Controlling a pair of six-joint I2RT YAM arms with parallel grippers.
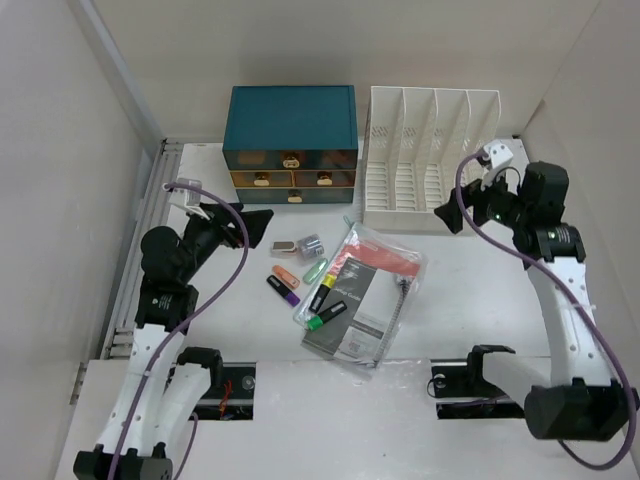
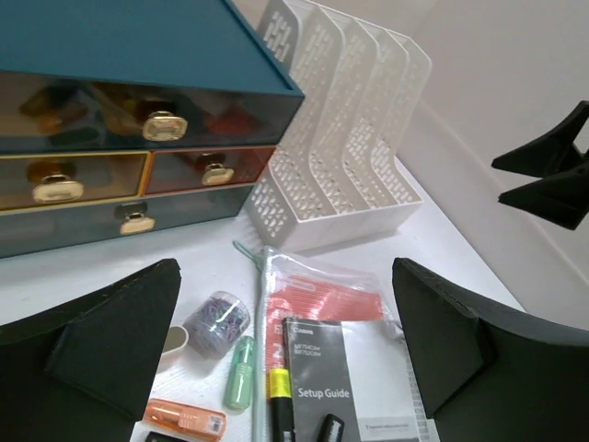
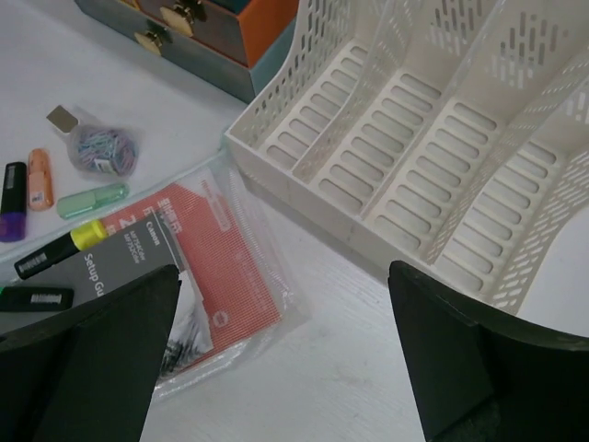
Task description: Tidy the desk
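Hovering above the desk [image 1: 470, 310], left hand [image 1: 256, 228] released near highlighters [image 1: 284, 284], right hand [image 1: 456, 212] released beside file rack [image 1: 425, 160]

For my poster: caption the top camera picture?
Open left gripper and right gripper flank colourful highlighters on the flat white desk.

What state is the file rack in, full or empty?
Empty: every slot of the file rack shows its bare slotted floor, with nothing standing inside.
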